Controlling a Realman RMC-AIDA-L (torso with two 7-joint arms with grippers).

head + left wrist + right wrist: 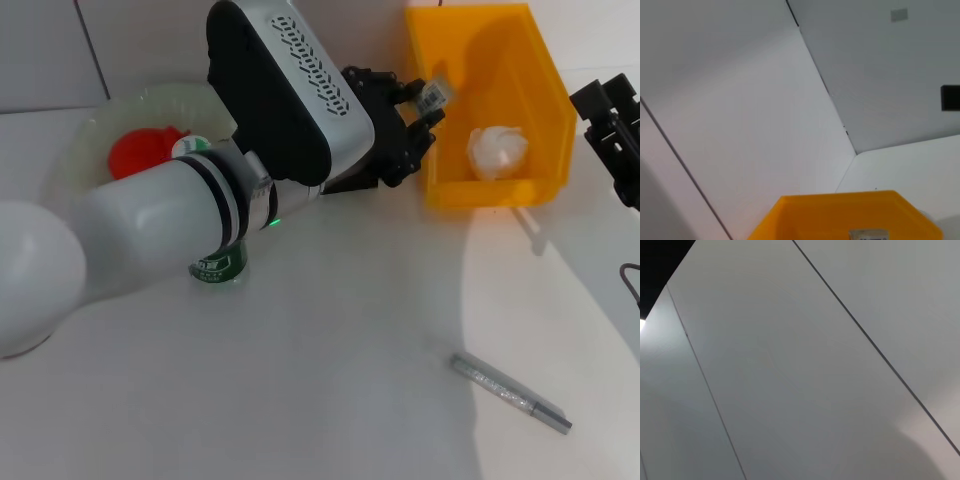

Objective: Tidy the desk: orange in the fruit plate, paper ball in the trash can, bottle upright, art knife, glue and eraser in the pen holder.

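Note:
My left gripper (pixel 425 108) hovers at the left rim of the orange-yellow trash can (pixel 540 70), shut on the small eraser (pixel 436 94), whose white barcode label shows. The left wrist view catches that label (pixel 868 234) in front of the trash can (pixel 840 215). The white paper ball (pixel 497 150) lies inside the can. The orange (pixel 140 150) rests in the pale green fruit plate (pixel 90 135). The bottle (pixel 218 266) stands beneath my left arm, mostly hidden. The silver art knife (pixel 510 393) lies on the table at the front right. The pen holder and glue are out of view.
My right gripper (pixel 612 125) is parked at the right edge, beside the trash can. A thin cable (pixel 630 280) shows at the right border. The right wrist view holds only white wall panels. My left forearm (pixel 200 210) spans the table's left half.

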